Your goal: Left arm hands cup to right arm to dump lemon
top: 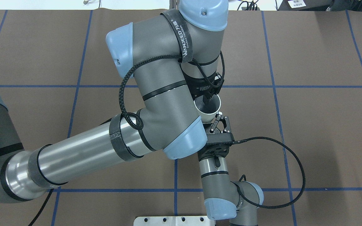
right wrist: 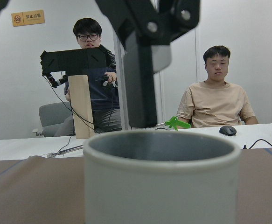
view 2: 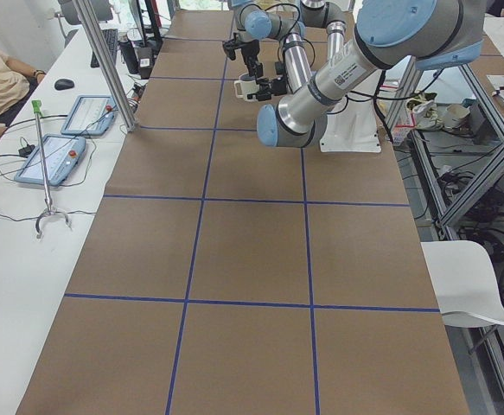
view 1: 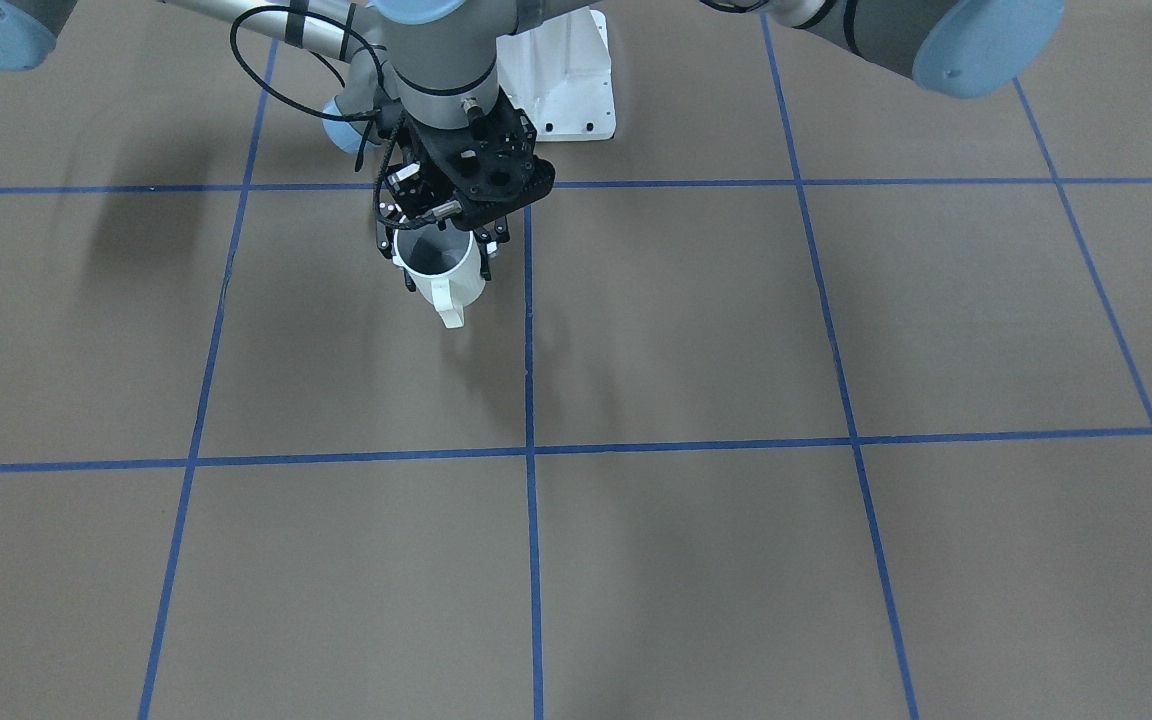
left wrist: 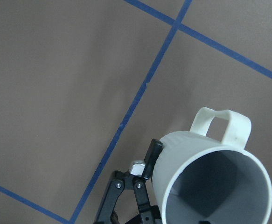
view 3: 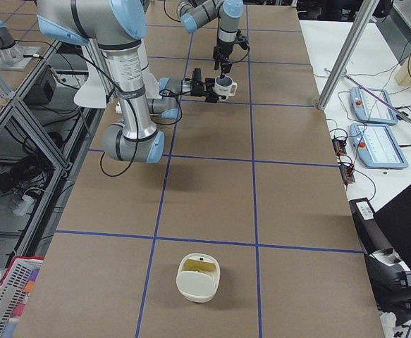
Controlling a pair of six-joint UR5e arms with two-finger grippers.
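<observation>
The white cup [view 1: 448,285] hangs upright above the table, handle toward the operators' side. My left gripper [view 1: 446,228] comes down from above and is closing on the cup's rim; one finger [left wrist: 152,156] lies on the outer wall. My right gripper [top: 211,119] reaches in level from the robot's side and holds the cup, with one finger on each side of it. The cup [right wrist: 159,186] fills the lower middle of the right wrist view. Its inside looks grey, and the lemon shows in no view.
A cream-white container [view 3: 198,278] sits on the brown, blue-taped table toward the robot's right end. The white robot base plate [view 1: 566,90] is behind the grippers. Operators [right wrist: 217,93] sit at the white side table with control pads [view 2: 57,156].
</observation>
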